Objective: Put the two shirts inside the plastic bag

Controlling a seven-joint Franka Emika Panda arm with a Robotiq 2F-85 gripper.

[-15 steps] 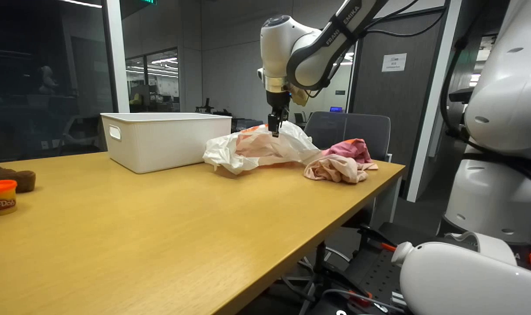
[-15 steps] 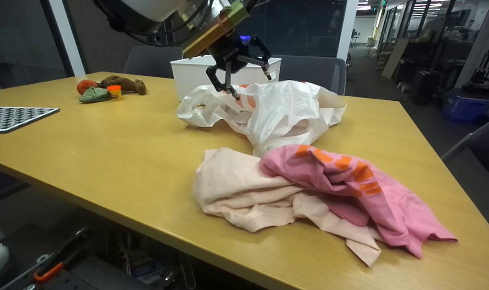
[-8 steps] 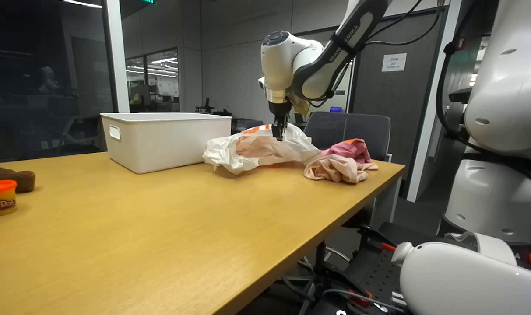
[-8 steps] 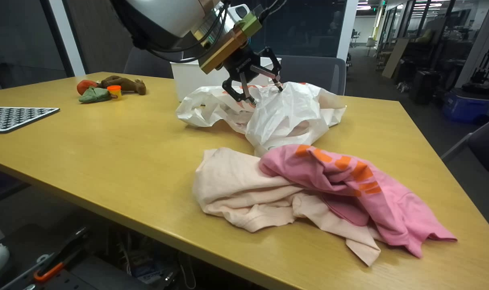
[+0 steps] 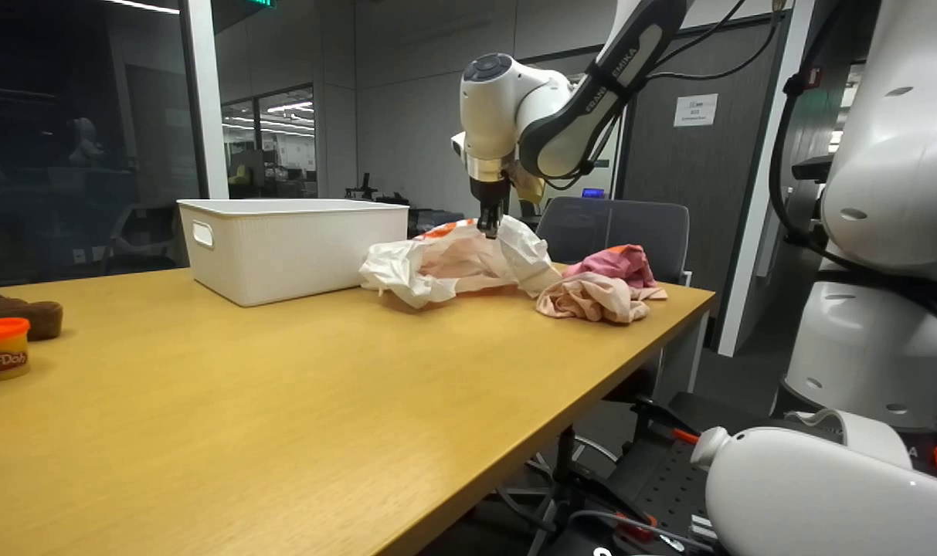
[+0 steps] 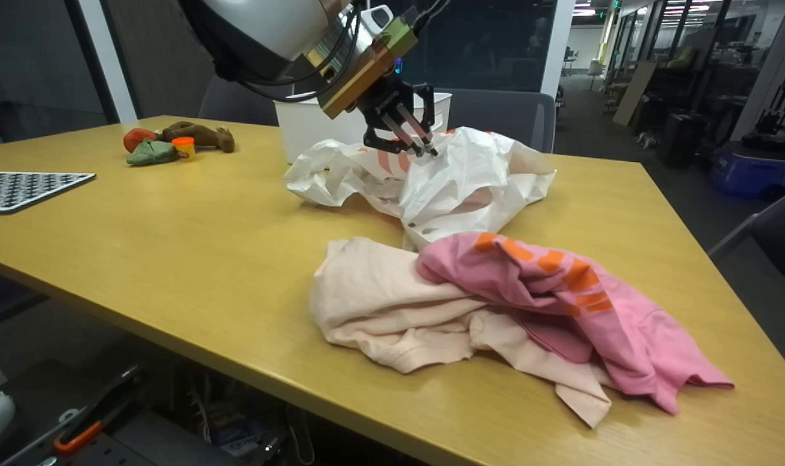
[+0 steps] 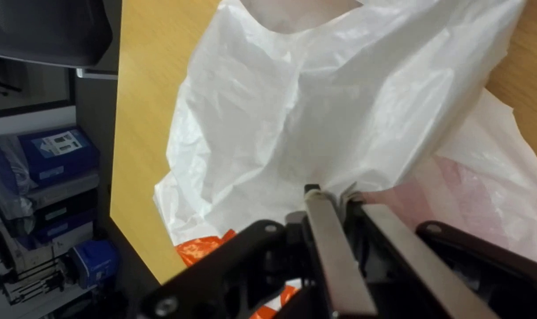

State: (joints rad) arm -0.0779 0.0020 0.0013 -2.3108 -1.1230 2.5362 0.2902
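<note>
While the plastic bag (image 6: 476,171) lies crumpled on the counter (image 5: 244,401), the pincer (image 7: 334,194) is at the bag's top, jaws drawn together on a fold of its plastic, as the wrist view shows. Outside the bag and just beside it: pale shirt (image 6: 379,298) bunched up, pink shirt (image 6: 631,330) with orange marks draped partly over the pale one; cannot tell whether either touches the bag. White bin (image 5: 306,251) near the bag, on the side away from the shirts. Orange-lidded tub (image 6: 184,149) and brown object (image 6: 201,134) well apart from the bag, close to each other, in both exterior views.
</note>
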